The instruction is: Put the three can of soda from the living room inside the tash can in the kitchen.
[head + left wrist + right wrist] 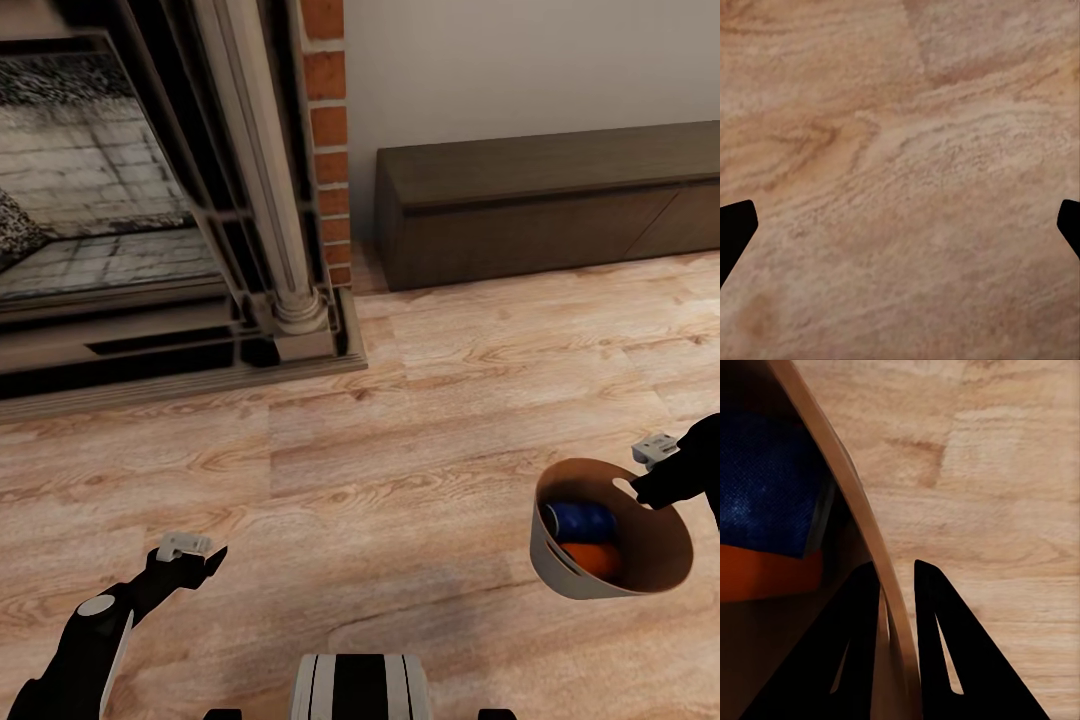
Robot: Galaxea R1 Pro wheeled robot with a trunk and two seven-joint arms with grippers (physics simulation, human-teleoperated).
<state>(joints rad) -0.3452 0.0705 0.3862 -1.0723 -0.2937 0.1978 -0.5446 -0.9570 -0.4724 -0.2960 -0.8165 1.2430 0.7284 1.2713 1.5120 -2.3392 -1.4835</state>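
My right gripper (pixel 640 488) is shut on the rim of the tash can (pixel 548 560), a small grey bin with a coppery-brown inside, held above the wood floor at the lower right. Two cans of soda lie inside it: a dark blue one (pixel 580 520) above an orange one (pixel 592 558). In the right wrist view the rim (pixel 862 521) runs between the two black fingers (pixel 945 645), with the blue can (pixel 765 487) and the orange can (pixel 765 574) inside. My left gripper (pixel 205 555) hangs open over bare floor, its fingertips wide apart (pixel 900 225).
A brick fireplace (pixel 325 130) with a pale column (pixel 270 200) and a raised hearth edge (pixel 180 385) stands ahead at the left. A long dark low cabinet (pixel 540 205) runs along the wall at the right. Light wood floor (pixel 420 420) lies between them and me.
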